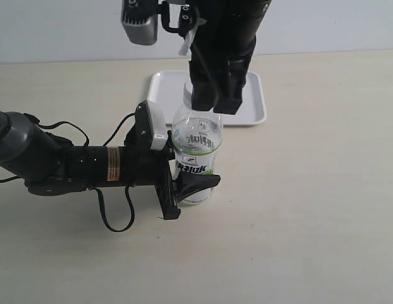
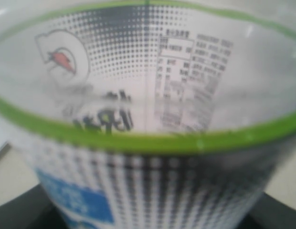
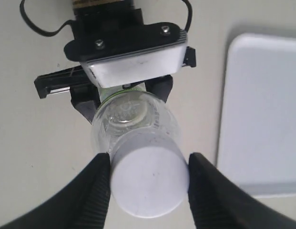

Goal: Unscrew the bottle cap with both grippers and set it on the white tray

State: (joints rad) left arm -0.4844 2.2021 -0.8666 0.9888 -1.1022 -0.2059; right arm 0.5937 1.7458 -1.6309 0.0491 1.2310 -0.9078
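Observation:
The bottle (image 1: 196, 142) stands upright on the table in front of the white tray (image 1: 256, 104). My left gripper (image 1: 193, 189) comes in from the left and is shut on the bottle's lower body. In its wrist view the label (image 2: 148, 95) fills the picture, with dark fingers (image 2: 24, 210) at the edges. My right gripper (image 1: 212, 101) hangs straight down over the neck. The right wrist view shows the bottle cap (image 3: 150, 179) from above. Both black fingers (image 3: 97, 191) press its sides, so the right gripper (image 3: 148, 183) is shut on it. The cap is mostly hidden in the exterior view.
The white tray (image 3: 262, 114) lies empty just beyond the bottle, close to the right gripper. The left arm's white block (image 3: 133, 62) and its cables (image 1: 114, 215) are held up above the table to the left of the bottle.

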